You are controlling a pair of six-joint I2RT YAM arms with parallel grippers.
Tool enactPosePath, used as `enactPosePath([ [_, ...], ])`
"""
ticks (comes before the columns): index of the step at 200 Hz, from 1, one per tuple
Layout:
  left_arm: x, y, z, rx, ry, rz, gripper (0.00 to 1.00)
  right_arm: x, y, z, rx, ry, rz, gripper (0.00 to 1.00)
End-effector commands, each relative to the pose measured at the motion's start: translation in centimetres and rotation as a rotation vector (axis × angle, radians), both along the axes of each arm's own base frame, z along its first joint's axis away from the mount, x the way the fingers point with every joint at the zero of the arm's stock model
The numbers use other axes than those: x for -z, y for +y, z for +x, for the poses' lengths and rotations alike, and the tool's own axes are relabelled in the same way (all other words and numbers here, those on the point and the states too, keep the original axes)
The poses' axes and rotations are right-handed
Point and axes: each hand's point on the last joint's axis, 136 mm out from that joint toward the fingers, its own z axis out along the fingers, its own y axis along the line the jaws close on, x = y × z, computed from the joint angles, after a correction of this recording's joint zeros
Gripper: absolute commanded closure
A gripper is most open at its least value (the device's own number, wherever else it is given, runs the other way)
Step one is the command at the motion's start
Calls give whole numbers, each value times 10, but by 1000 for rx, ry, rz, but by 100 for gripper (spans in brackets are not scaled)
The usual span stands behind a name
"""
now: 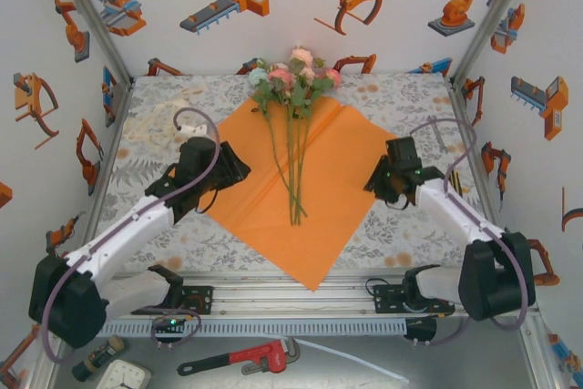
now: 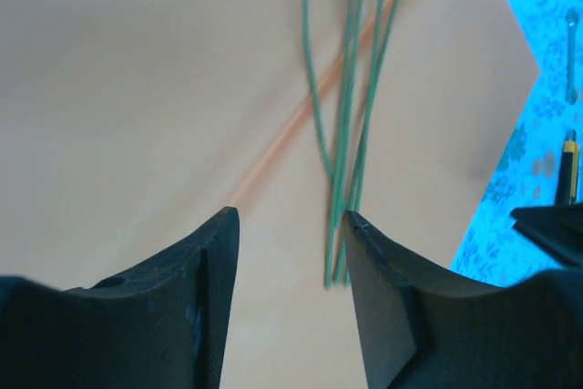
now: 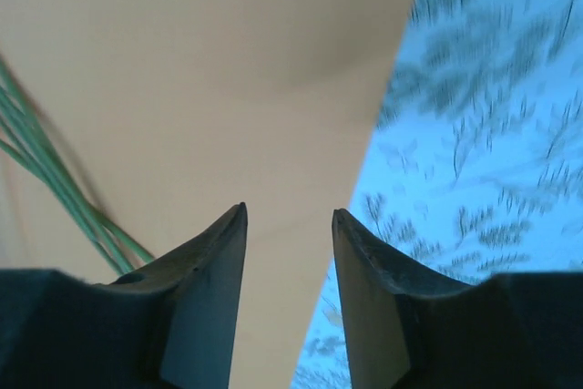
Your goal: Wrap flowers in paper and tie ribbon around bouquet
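The orange paper [image 1: 337,161] lies flat as a diamond on the cloth. The flowers [image 1: 293,75] lie loose on it, blooms toward the back and thin green stems [image 1: 296,170] running down the middle. My left gripper [image 1: 244,170] hovers open over the sheet's left side, with the stems [image 2: 346,134] just ahead of its fingertips [image 2: 226,225] and nothing between them. My right gripper [image 1: 372,184] is open over the paper's right edge [image 3: 228,61], straddling paper and cloth, its jaws empty. A cream ribbon [image 1: 150,129] lies bunched at the back left.
Floral cloth [image 1: 410,97] covers the table around the sheet. A red pipe wrench [image 1: 241,359] and a small clock [image 1: 123,375] lie below the front rail. Metal frame posts stand at the back corners, with the printed walls close on both sides.
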Motion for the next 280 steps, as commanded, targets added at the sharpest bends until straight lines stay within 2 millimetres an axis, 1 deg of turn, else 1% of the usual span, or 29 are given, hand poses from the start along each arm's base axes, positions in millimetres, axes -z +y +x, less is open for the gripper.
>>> enactPosePath([
  [1, 43, 25, -41, -141, 172, -36, 46, 19, 13, -38, 5, 82, 42, 54],
  [21, 60, 32, -69, -185, 238, -65, 39, 31, 24, -59, -18, 121, 49, 52],
  [42, 78, 39, -91, -237, 309, -96, 32, 43, 36, -71, -20, 145, 87, 52],
  [70, 92, 44, -106, -273, 335, -123, 24, 54, 50, -81, -30, 161, 117, 52],
  [79, 95, 45, -109, -274, 337, -123, 21, 57, 51, -84, -31, 160, 104, 52],
  [92, 100, 46, -114, -282, 347, -118, 19, 61, 55, -82, -29, 142, 113, 52],
  [110, 105, 45, -119, -287, 363, -128, 18, 63, 69, -76, -30, 119, 176, 52],
  [124, 106, 43, -122, -282, 374, -142, 17, 60, 79, -74, -34, 103, 193, 52],
  [135, 108, 41, -126, -281, 395, -156, 16, 55, 81, -75, -32, 92, 193, 52],
  [153, 115, 38, -133, -287, 443, -166, 15, 46, 78, -77, -6, 68, 210, 53],
  [164, 120, 36, -135, -290, 468, -162, 14, 41, 78, -77, 6, 44, 242, 54],
  [174, 123, 31, -136, -271, 484, -164, 14, 38, 79, -76, 16, 28, 270, 56],
  [191, 126, 19, -134, -235, 500, -173, 14, 35, 85, -73, 8, 7, 307, 66],
  [205, 133, 20, -135, -245, 516, -143, 14, 37, 89, -70, 4, 0, 319, 73],
  [215, 137, 22, -133, -260, 513, -121, 14, 38, 91, -67, 2, -5, 323, 75],
  [244, 140, 19, -125, -269, 489, -114, 19, 39, 98, -61, -4, -8, 336, 76],
  [280, 150, 10, -121, -264, 511, -126, 30, 39, 95, -61, 4, -8, 322, 76],
])
